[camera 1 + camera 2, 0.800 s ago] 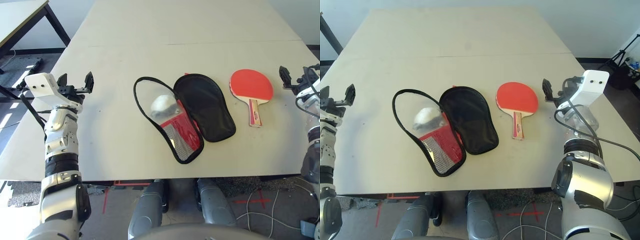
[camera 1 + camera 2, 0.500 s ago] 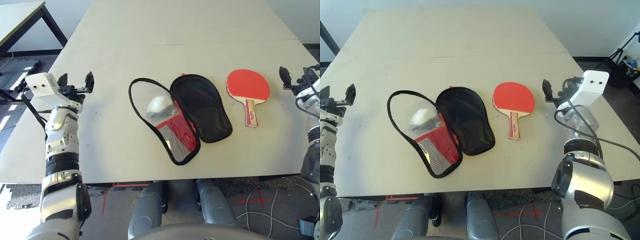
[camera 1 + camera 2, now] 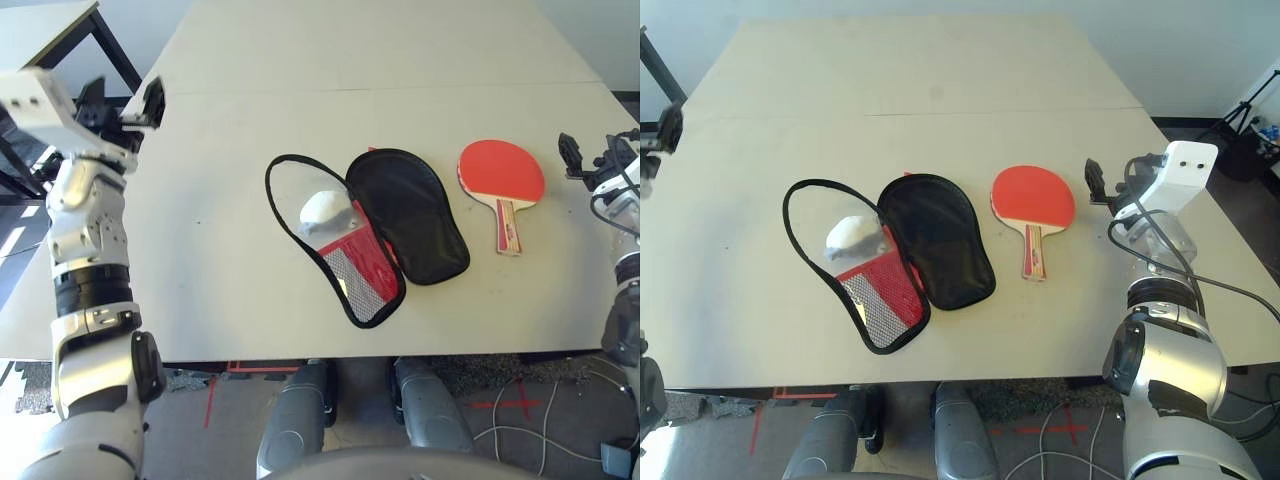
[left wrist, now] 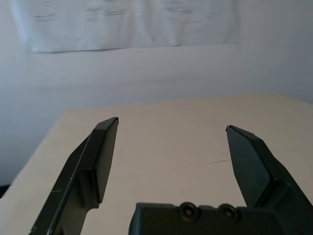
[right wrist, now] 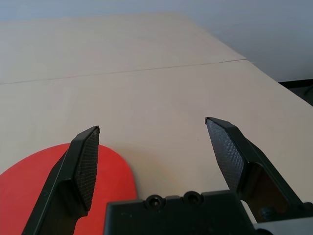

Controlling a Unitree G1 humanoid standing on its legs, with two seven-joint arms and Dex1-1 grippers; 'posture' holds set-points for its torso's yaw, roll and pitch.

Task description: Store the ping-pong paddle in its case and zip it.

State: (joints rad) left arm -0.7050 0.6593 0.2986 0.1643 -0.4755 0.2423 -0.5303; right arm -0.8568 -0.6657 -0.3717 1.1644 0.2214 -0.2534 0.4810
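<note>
— Where do the head views look from?
— High over the table [image 3: 230, 270], facing forward and down; both share the open case [image 3: 370, 235] and the ping-pong paddle [image 3: 502, 178].
— And the wrist views?
— Each looks close along its own fingers: the left gripper [image 4: 171, 129] faces bare tabletop and wall, the right gripper [image 5: 151, 129] has the paddle's red face beside one finger.

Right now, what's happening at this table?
Nothing is held yet. The case lies unzipped and spread open mid-table, with a whitish pouch in it. The ping-pong paddle lies beside it, red face up. The right gripper hovers by the paddle, jaws open; the left gripper is raised off to the side, jaws open.
</note>
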